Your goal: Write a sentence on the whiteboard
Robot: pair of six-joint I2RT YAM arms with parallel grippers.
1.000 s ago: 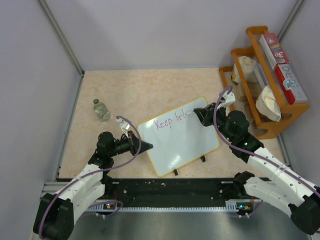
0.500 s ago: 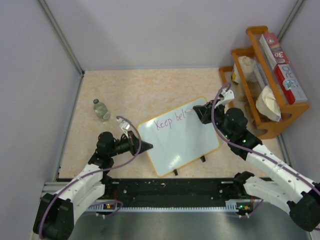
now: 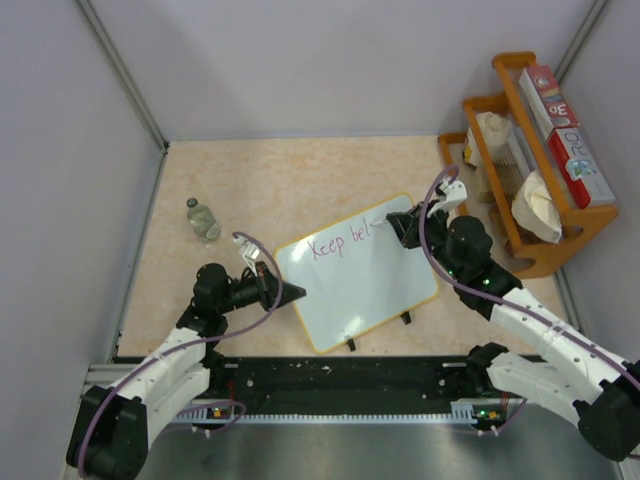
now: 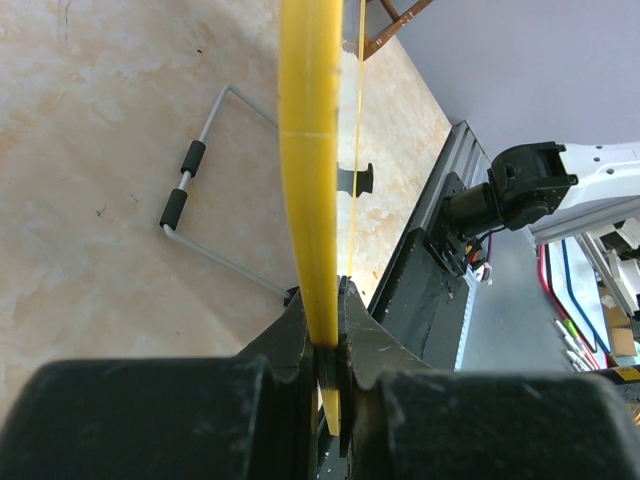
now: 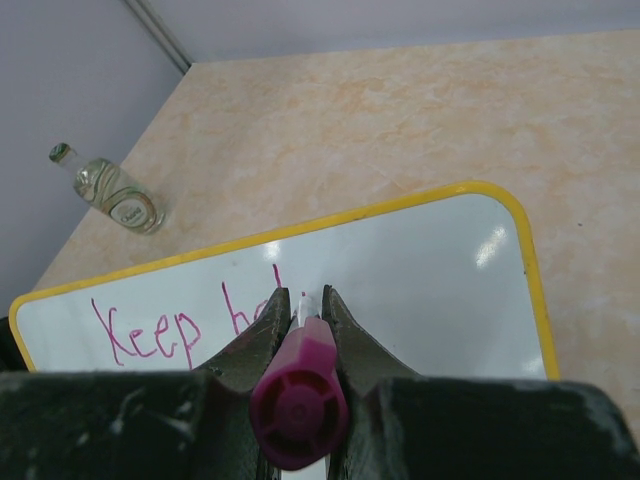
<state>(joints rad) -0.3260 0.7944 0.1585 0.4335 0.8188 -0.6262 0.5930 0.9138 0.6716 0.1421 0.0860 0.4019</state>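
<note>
We read "Keep bel" as the sentence [image 3: 338, 244], in purple-pink handwriting on the whiteboard [image 3: 372, 292]. The right wrist view shows only "Keep b" clearly, just left of the marker [image 5: 298, 400]. A red box [image 3: 575, 155] in the rack [image 3: 545, 268] bears white "RO".

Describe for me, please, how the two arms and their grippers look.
The left arm and right arm each have white shells, black joints and a lilac cable looping alongside. The left gripper and right gripper are black with tapering fingers. Small green lights glow on the right arm's joint.
</note>
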